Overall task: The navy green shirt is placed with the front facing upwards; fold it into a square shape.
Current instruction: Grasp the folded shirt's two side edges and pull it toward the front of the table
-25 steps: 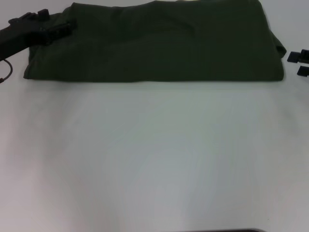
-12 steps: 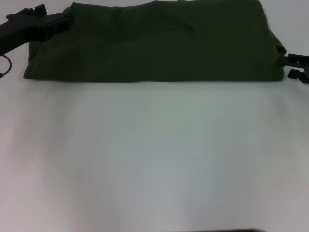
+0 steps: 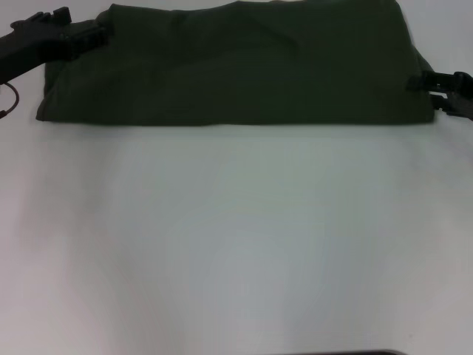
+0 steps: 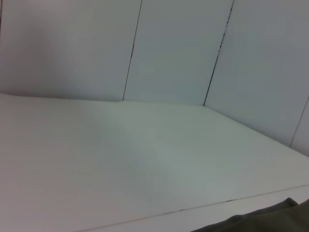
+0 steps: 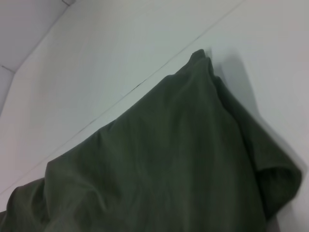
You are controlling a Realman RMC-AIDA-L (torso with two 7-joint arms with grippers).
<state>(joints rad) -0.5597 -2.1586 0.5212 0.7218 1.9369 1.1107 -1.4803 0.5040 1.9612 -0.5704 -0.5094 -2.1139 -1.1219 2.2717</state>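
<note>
1. The navy green shirt (image 3: pixel 236 63) lies folded into a wide band, spanning from the left gripper (image 3: pixel 89 35) to the right gripper (image 3: pixel 436 87).
2. Left jaws look open above its far corner; the right's I cannot tell.
3. Probably mid-fold: next, the right needs a firm hold on its edge.

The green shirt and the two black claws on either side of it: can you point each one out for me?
navy green shirt (image 3: pixel 236 66), head view, middle of the folded cloth.
left gripper (image 3: pixel 89 37), head view, tip at the shirt's far left corner.
right gripper (image 3: pixel 432 87), head view, tip at the shirt's right edge.
</note>
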